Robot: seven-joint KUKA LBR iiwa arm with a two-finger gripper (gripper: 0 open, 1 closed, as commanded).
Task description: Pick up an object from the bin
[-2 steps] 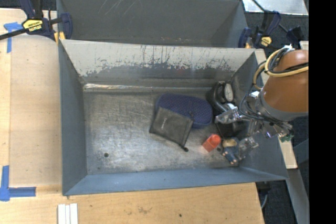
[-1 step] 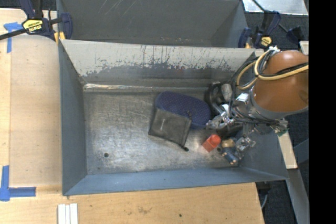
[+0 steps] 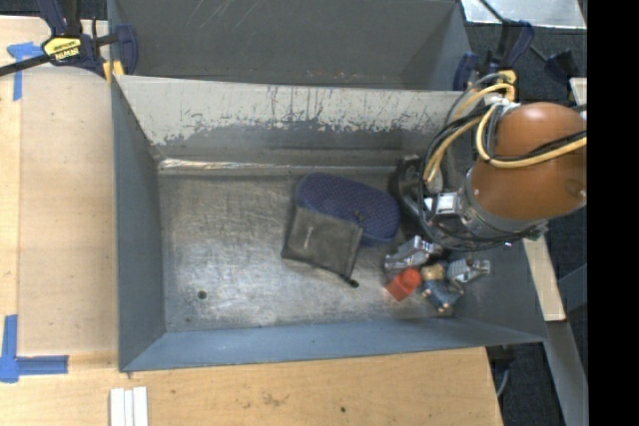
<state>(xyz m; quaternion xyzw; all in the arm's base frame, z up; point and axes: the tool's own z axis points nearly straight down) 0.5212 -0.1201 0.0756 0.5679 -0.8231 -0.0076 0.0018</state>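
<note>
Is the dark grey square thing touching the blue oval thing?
Touching. The camera view shows the dark grey square thing lying over the lower left edge of the blue oval thing, with no gap between them.

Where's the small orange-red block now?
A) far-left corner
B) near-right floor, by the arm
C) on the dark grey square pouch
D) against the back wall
B: the small orange-red block lies on the near-right floor beside the gripper, clear of the dark grey square pouch.
</note>
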